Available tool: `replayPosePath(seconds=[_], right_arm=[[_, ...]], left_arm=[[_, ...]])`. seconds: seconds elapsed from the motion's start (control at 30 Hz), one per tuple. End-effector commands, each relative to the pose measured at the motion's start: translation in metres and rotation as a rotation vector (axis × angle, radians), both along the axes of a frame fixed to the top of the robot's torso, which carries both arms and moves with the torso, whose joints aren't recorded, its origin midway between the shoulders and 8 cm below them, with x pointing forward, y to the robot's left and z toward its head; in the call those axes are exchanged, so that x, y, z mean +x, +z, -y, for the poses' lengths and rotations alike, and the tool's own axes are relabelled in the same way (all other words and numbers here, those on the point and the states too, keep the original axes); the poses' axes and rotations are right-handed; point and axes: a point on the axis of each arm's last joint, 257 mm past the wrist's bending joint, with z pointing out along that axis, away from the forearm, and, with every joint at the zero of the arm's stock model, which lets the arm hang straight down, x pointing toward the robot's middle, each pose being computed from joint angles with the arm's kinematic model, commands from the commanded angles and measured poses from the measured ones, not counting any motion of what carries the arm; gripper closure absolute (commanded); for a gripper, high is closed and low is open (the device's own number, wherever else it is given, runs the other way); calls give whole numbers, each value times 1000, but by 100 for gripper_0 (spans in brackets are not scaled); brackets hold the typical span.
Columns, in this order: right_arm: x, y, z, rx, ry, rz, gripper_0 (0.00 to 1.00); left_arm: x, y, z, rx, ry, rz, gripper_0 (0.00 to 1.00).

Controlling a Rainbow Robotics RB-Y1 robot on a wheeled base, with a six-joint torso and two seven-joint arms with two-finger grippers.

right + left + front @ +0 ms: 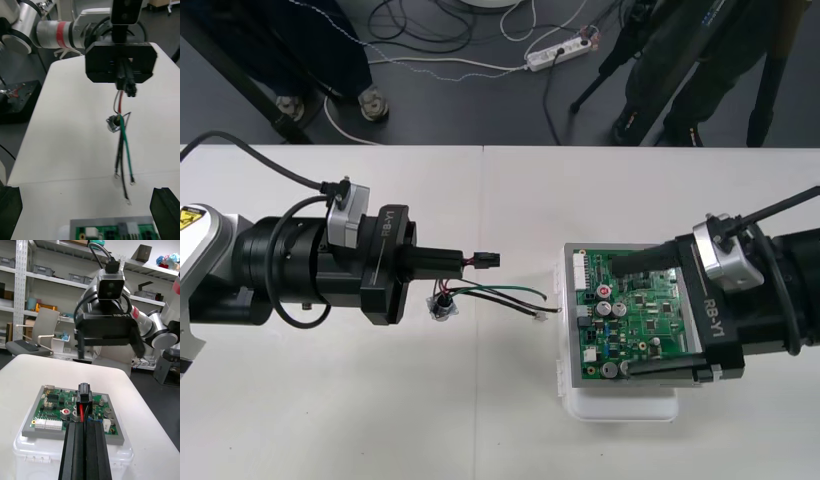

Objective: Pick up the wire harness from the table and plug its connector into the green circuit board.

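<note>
The wire harness [505, 291] is gripped just behind its black plug [486, 261] by the shut fingers of the left gripper [463, 262], and the plug is aimed at 3 o'clock toward the green circuit board [650, 320] on its white base [620, 405]. The metal socket [443, 305] is seen at 7 o'clock of the plug. The right gripper [620, 317] is spread wide astride the board, with nothing held. The pickup is judged done; the approach and the plugging are left
</note>
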Motion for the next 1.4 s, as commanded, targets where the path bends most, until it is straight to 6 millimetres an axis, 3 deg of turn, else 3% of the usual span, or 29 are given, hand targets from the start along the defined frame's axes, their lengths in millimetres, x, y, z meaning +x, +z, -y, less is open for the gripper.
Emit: replayPosePath(seconds=[0.03, 0.5, 0.83, 1.17, 1.4], right_arm=[[30, 15, 20, -64, -101, 83, 0], [79, -19, 75, -332, -251, 220, 0], [112, -33, 129, -584, -287, 406, 0], [130, -43, 171, -786, -274, 537, 0], [122, -82, 190, -862, -239, 442, 0]], left_arm=[[-6, 5, -17, 24, -69, 117, 100], [4, -33, -35, 65, -64, 149, 100], [8, -61, -35, 81, -64, 168, 100], [15, -83, -30, 85, -65, 197, 100], [18, -105, -20, 82, -67, 179, 100]])
